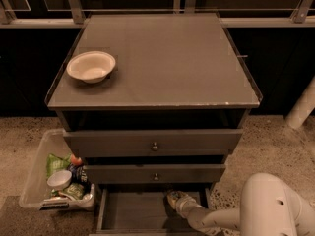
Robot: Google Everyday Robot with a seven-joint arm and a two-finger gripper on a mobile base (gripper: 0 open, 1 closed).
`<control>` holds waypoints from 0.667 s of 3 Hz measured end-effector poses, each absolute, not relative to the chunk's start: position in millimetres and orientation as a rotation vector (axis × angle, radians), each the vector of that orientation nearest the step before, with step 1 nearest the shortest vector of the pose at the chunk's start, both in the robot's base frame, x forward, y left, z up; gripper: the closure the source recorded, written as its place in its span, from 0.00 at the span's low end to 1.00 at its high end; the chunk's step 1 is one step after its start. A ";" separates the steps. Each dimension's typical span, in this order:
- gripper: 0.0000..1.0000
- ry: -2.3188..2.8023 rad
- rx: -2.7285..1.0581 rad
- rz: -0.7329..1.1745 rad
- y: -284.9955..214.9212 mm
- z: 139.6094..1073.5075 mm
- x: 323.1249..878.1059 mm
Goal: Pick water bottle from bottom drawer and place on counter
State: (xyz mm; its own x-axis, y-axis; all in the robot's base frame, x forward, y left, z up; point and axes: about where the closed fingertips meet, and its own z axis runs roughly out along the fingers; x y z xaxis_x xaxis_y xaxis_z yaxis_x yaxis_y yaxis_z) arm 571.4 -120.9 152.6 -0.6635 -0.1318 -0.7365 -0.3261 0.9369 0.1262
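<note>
My white arm (268,205) comes in from the bottom right corner and reaches left into the drawer (133,213), the lowest one, which is pulled out. My gripper (176,200) sits low in it, toward the back right, just under the front of the middle drawer (197,173). It is nearly closed, but I cannot tell whether it is gripping anything. I cannot pick out the bottle. There is a pale shape at the gripper's tip, but it is too unclear to name.

On the floor just left of the cabinet stands a clear bin (33,181) holding snack packets (55,163) and a small white cup (60,179). Above the middle drawer, the top drawer (197,141) stands out a little, and both have a small knob. Farther back lies the counter (167,58), with a white bowl (91,66) upright near its left edge. A pale post (302,107) leans at the far right.
</note>
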 end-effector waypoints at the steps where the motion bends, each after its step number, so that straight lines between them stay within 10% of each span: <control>1: 1.00 2.296 -0.322 0.317 -120.9 152.6 571.4; 2: 1.00 2.306 -0.336 0.327 -124.2 163.0 571.5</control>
